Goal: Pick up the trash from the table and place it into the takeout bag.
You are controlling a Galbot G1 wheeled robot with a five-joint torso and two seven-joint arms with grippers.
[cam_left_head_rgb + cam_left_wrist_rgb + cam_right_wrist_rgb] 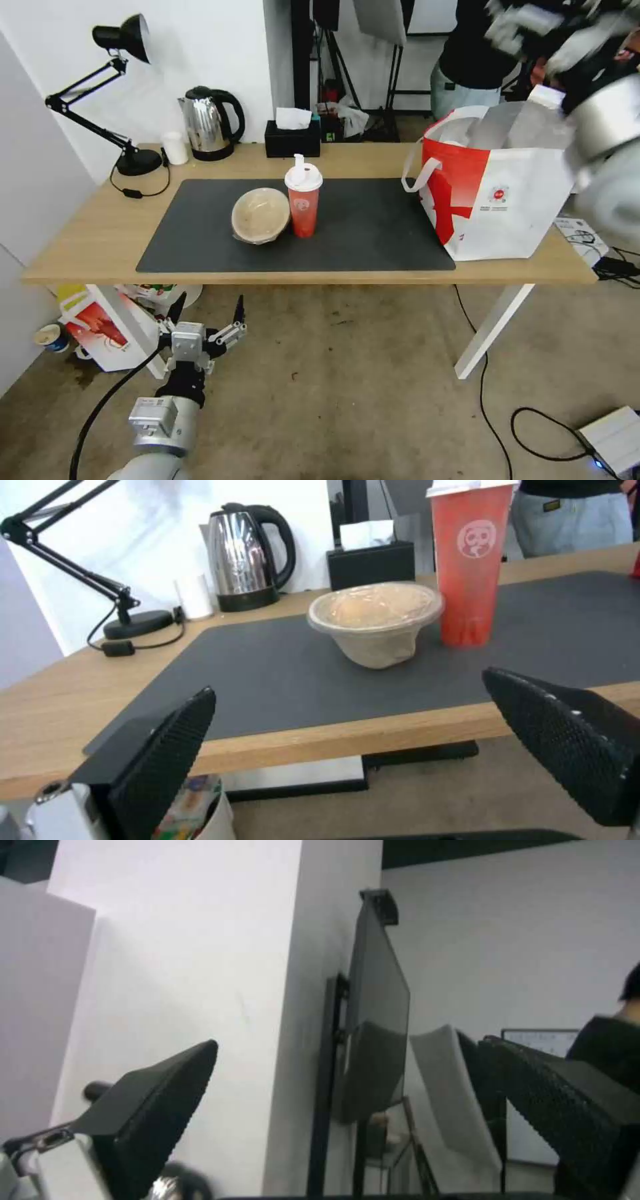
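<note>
Two pieces of trash stand together on the dark mat (373, 227) of the table (100, 233). They are a beige plastic-wrapped bowl (260, 215) (375, 620) and, at its right, a red drink cup (304, 200) (470, 565) with a white spouted lid. At the table's right end stands the takeout bag (507, 200), its top open. My left gripper (210, 300) (347, 685) hangs open and empty just in front of the table's front edge, facing the bowl. My right arm (603, 117) is raised above the bag, blurred. Its gripper (350, 1042) is open and empty, facing a wall.
Along the table's back edge stand a black desk lamp (137, 162), a small white cup (176, 148), a steel kettle (210, 123) and a black tissue box (292, 139). A smaller red-and-white bag (100, 327) sits on the floor under the left end. Cables and a white box (613, 437) lie on the floor at the right.
</note>
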